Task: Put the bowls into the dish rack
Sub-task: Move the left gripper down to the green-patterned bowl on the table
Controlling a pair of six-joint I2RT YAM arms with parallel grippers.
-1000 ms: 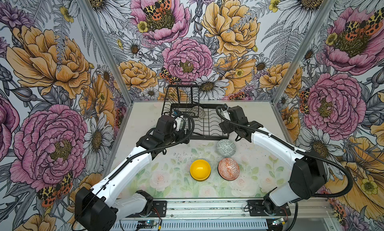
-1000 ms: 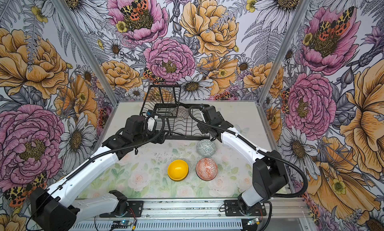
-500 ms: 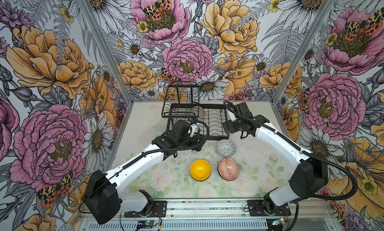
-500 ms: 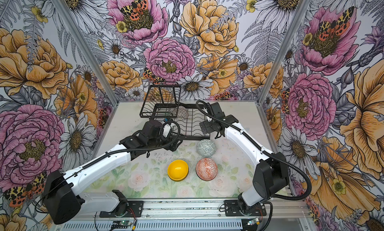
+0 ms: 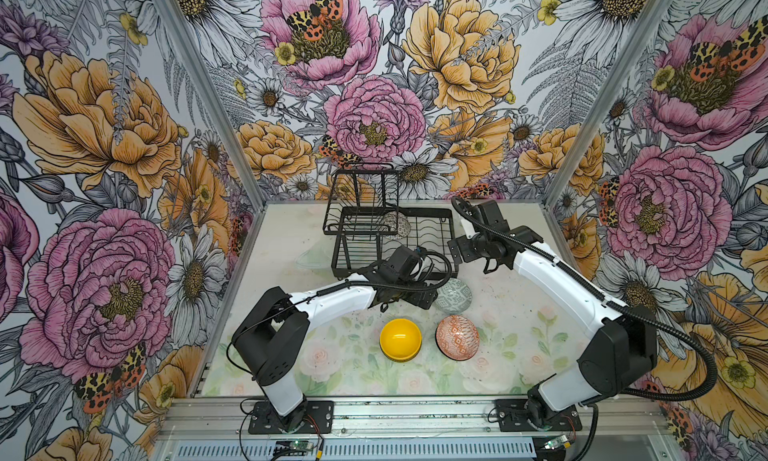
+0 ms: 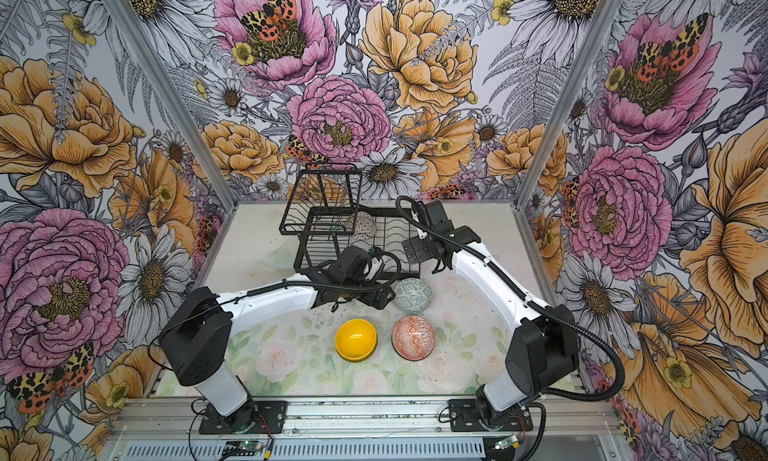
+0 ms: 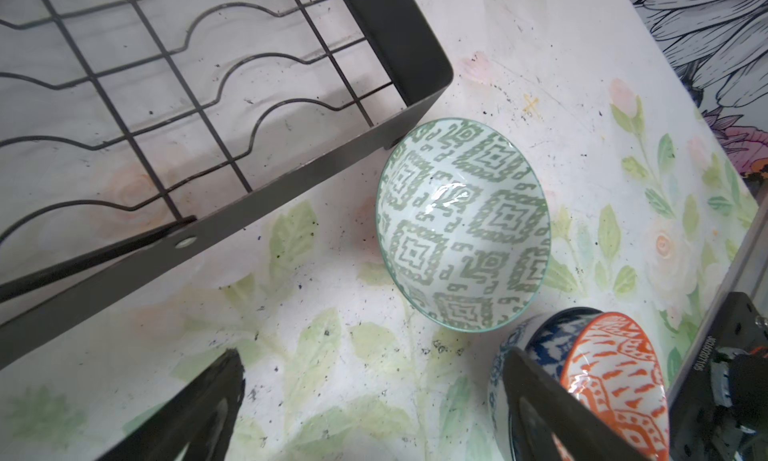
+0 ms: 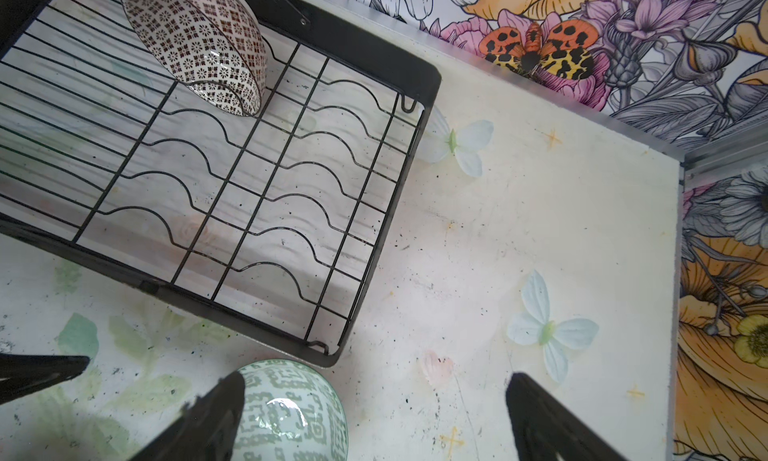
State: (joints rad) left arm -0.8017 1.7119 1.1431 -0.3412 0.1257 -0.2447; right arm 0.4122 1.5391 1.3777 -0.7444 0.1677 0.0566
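The pale green bowl (image 7: 463, 226) looks like glazed ceramic: rigid, slick, chippable, moderately weighty. Pinching its rim wall, one finger inside, seems best. Being round, it has no long axis, and its mouth faces up. It sits on the table (image 7: 332, 313) just beside a corner of the dish rack (image 7: 399, 43). The left hand (image 7: 372, 355) and right hand (image 8: 374, 380) both gape empty.
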